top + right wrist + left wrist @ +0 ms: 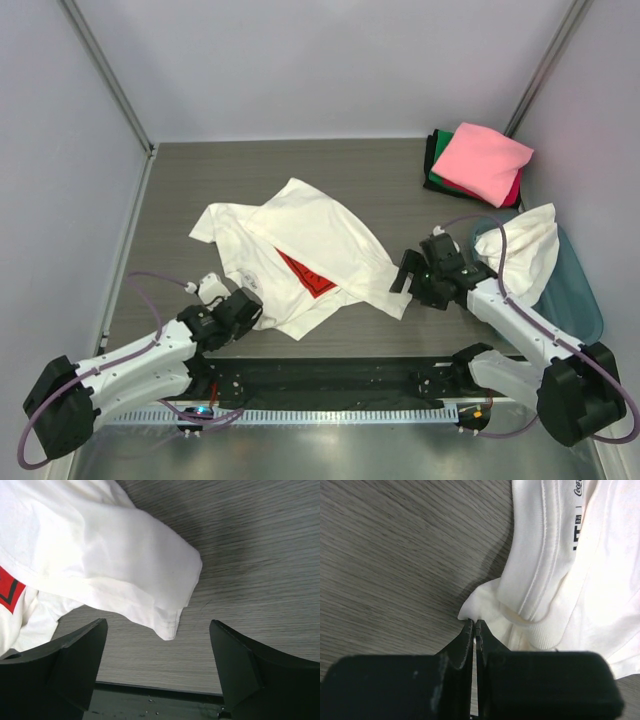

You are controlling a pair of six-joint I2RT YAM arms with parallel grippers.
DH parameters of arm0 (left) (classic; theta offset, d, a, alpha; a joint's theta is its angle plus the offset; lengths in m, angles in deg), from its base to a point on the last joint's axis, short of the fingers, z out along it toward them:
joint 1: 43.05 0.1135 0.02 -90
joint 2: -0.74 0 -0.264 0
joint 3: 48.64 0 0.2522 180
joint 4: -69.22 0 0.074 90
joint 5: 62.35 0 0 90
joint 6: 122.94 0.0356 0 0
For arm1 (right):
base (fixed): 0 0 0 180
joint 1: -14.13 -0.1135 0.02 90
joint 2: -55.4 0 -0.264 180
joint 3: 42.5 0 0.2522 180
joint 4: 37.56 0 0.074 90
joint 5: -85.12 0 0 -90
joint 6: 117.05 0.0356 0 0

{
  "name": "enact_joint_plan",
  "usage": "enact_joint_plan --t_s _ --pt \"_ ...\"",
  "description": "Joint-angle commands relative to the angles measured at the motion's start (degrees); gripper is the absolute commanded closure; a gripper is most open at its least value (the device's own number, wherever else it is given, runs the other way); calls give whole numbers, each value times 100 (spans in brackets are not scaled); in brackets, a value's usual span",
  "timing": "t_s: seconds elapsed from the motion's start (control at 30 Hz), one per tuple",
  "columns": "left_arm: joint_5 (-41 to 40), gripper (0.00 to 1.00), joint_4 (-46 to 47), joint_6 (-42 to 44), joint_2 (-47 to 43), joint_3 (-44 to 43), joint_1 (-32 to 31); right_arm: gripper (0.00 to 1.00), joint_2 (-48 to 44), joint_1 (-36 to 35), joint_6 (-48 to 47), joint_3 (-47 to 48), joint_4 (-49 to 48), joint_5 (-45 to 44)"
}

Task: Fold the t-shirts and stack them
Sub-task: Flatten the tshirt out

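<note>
Left pincer [473, 627]: closed, jaws nearly meeting, with a thin tuck of the cream t-shirt [310, 235] nipped at the tips, just beside the ribbed collar on the near-left edge.

Right pincer [157, 635]: open wide and empty. A hemmed corner of the same shirt lies between the fingers but touches neither.

The shirt lies crumpled on the counter [200, 170], mid-width, between the two arms. One layer is thrown over the other and the red mark [305, 272] is partly covered. Not yet flat; folding has not begun on this one.

Handling, judged: light, limp cloth with no stiffness. It will sag and drag if lifted from one point, so both ends need holding. Stitched hems and the collar rib are the firmest places to pinch. The right-hand corner under the open jaws looks the natural second hold for drawing the shirt flat.

Further right: a second cream t-shirt [525, 245] draped over the teal tub [580, 300].

Far right corner: folded stack, pink t-shirt [485, 160] on top, with green, red and black edges showing beneath.
</note>
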Motion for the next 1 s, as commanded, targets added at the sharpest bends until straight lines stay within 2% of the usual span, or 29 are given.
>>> enact_joint_plan --t_s 0.0,0.23,0.37,0.5,0.57,0.67,0.7,0.73,0.77,0.87,0.93,0.97 --pt "-260 100 -241 125 -72 -42 24 15 -47 -302 136 -57 -202 30" --pt "-163 100 -276 116 -423 63 33 30 6 -1049 620 -557 -421 -260" --pt "-172 100 -407 107 -520 11 25 33 216 -1129 656 -708 -667 -208" --pt "-216 100 -539 107 -661 -33 33 41 551 -1138 621 -769 -974 -199" --pt "-233 100 -618 90 -731 -34 24 48 726 -1138 559 -752 -1063 -190" --pt "-295 100 -890 98 -880 -147 33 67 832 -1138 515 -638 -1107 -155" --pt "-321 100 -1013 107 -933 -226 33 80 815 -1138 506 -611 -1090 -120" --pt "-347 100 -1136 116 -968 -418 25 87 737 -1129 498 -533 -1072 -94" --pt "-409 100 -1390 116 -1012 -525 24 99 692 -1138 515 -489 -1037 -85" --pt "-436 100 -1838 238 -1170 -1157 33 99 421 -1129 463 -6 -660 48" --pt "-427 100 -2015 545 -1223 -1631 33 99 279 -1068 331 687 -186 30" --pt "-505 100 -2269 651 -1197 -2233 25 99 218 -1024 287 968 111 73"
